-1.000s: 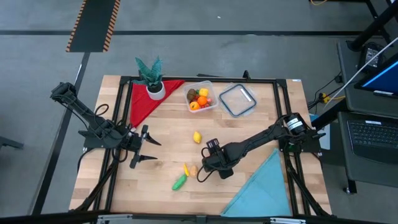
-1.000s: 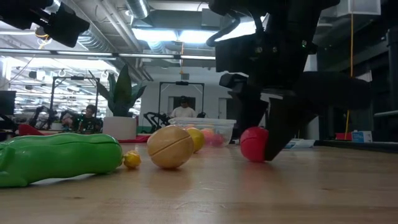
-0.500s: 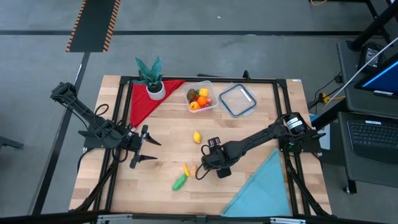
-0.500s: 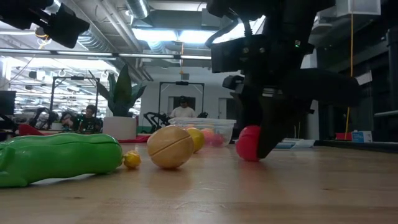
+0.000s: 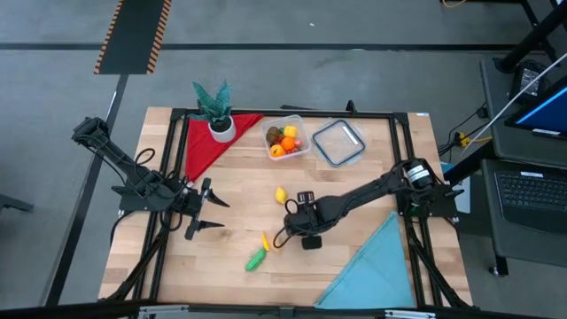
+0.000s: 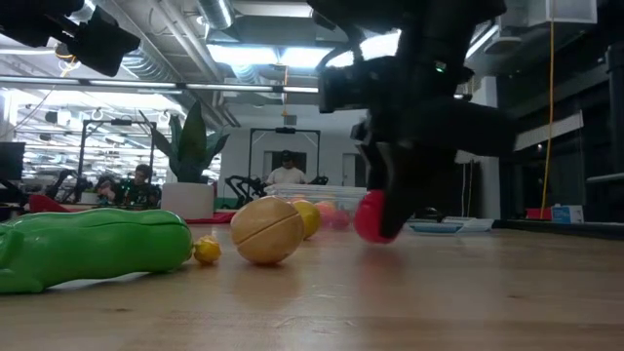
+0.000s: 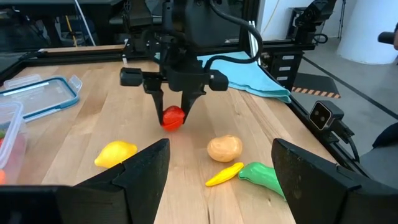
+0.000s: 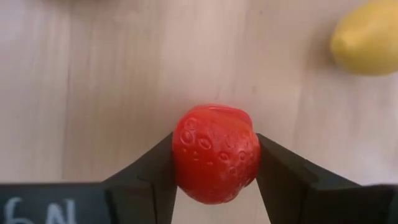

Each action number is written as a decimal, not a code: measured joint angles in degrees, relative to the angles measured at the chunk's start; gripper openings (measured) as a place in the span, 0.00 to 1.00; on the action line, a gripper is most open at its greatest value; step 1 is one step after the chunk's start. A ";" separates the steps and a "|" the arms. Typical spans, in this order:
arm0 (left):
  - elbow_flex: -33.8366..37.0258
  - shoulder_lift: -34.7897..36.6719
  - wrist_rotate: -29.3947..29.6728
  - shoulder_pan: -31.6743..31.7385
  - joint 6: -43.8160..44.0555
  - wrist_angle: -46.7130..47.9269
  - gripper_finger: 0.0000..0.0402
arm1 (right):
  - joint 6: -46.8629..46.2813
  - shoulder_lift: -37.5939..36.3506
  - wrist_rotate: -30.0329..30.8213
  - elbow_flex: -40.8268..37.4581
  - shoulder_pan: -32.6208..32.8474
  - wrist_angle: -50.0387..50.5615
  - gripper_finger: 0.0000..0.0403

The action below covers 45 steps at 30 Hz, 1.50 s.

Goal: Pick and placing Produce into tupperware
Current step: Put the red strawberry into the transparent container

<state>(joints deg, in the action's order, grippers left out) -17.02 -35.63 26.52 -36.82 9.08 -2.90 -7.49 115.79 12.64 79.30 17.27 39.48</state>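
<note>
White characters resembling "6N" show on the right hand's [image 8: 214, 180] dark body, only partly readable.

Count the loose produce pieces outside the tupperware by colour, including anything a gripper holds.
Yellow: 2, the lemon and the small curved piece
Green: 1, the green piece
Tan: 1, the round tan piece
Red: 1, the strawberry in the right gripper
Total: 5

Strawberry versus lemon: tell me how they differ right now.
The red strawberry is clamped in the right gripper, just off the table; the yellow lemon lies loose on the wood. The strawberry's skin is dimpled, the lemon's smooth. Both are small toy fruits outside the tupperware.
</note>
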 joint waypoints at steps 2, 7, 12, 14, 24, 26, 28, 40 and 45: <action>0.00 0.01 0.00 0.00 0.00 0.00 0.68 | -0.08 -0.07 0.02 0.55 -0.40 0.10 0.44; 0.00 0.00 0.00 -0.02 0.00 0.10 0.68 | 0.28 -0.70 0.06 2.04 -1.47 1.06 0.44; 0.00 0.01 0.00 -0.02 0.00 0.53 0.68 | 1.15 -3.79 0.14 2.13 -2.72 2.43 0.44; 0.00 0.00 0.02 -0.02 0.00 0.67 0.68 | 1.65 -5.94 0.17 2.13 -3.26 3.50 0.44; 0.00 0.00 0.00 0.00 0.00 0.93 0.68 | 1.56 -20.30 0.38 -4.46 -6.83 2.45 0.44; -0.02 0.01 0.00 -0.01 0.00 0.91 0.68 | 1.66 -24.19 0.43 -7.86 -7.30 -0.98 0.44; -0.02 0.01 0.01 0.00 0.00 0.91 0.68 | 1.69 -28.15 0.62 -11.90 -7.43 -5.30 0.44; -0.02 0.01 0.04 0.04 0.28 0.70 0.68 | 2.03 -50.89 1.28 -41.48 -7.57 -41.43 0.45; -0.02 0.01 1.41 0.04 1.29 0.79 0.68 | 3.53 -56.07 1.27 -51.43 -7.66 -56.20 0.44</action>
<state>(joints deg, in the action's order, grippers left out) -17.04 -35.62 27.93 -36.77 10.37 -2.11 -3.97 59.71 13.91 27.86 9.61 -16.72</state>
